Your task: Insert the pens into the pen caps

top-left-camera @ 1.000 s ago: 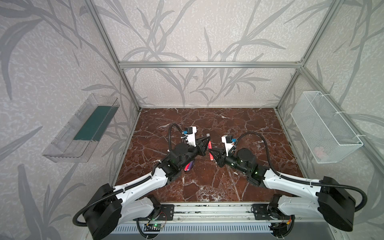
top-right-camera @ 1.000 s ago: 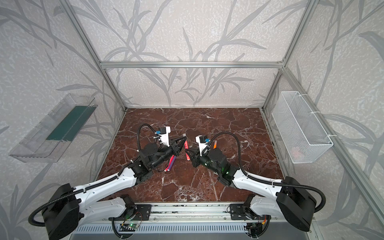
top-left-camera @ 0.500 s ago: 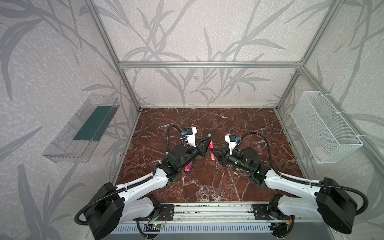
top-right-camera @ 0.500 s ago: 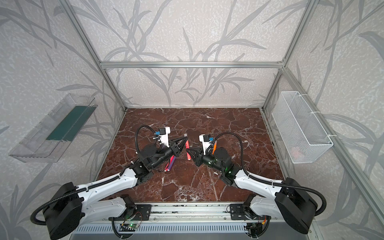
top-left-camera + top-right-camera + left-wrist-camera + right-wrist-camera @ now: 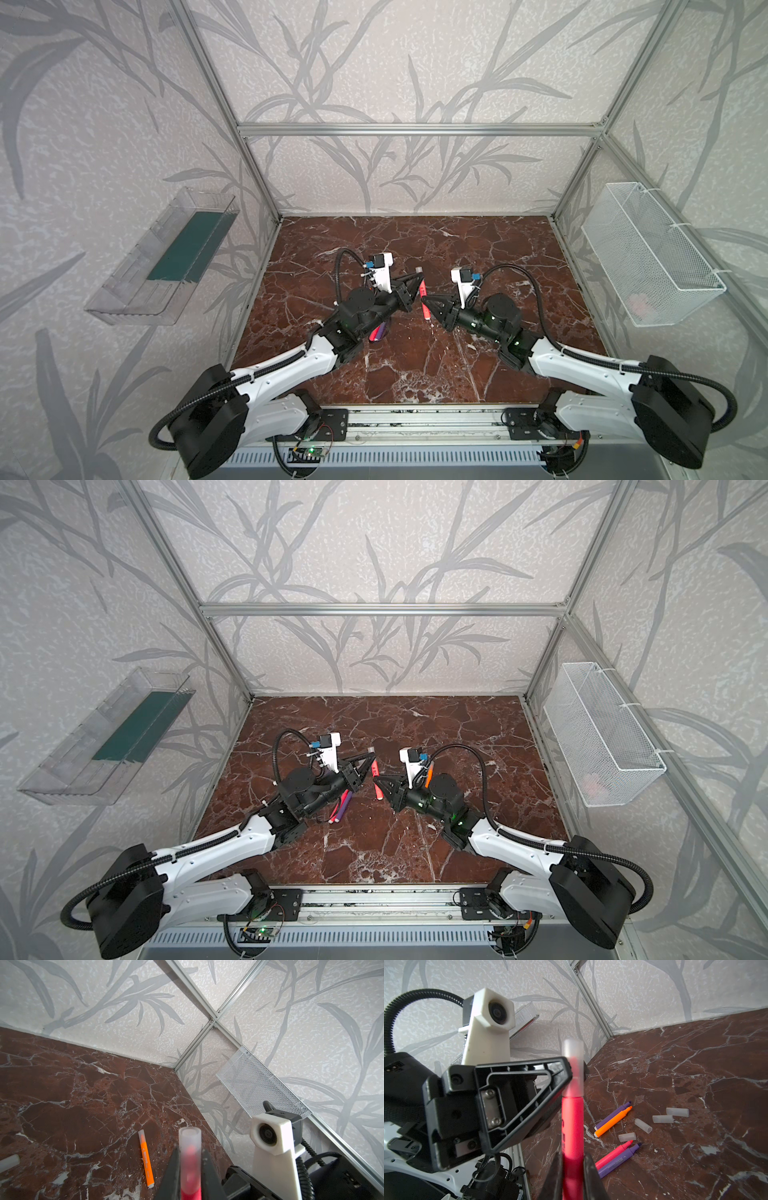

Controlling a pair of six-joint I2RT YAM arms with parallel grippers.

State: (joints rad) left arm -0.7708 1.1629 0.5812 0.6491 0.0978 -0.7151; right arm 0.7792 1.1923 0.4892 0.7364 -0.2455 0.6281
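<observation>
Mid-frame in a top view, the left gripper is clamped tight on a pen cap fitted over the tip of the pink pen. The right gripper pinches that pen's barrel. In the lower right of the right wrist view, four uncapped pens and four loose caps lie on the marble.

Above the middle of the table, the left tool from the left and the right tool from the right both gripped the held pen: the left tool farther back on its cap, the right tool nearer the front on its barrel. Two pairs of pens lay beside the left arm, four loose caps near them. A capped pen lay by the right arm. A tray hung on the left wall, a basket on the right.
</observation>
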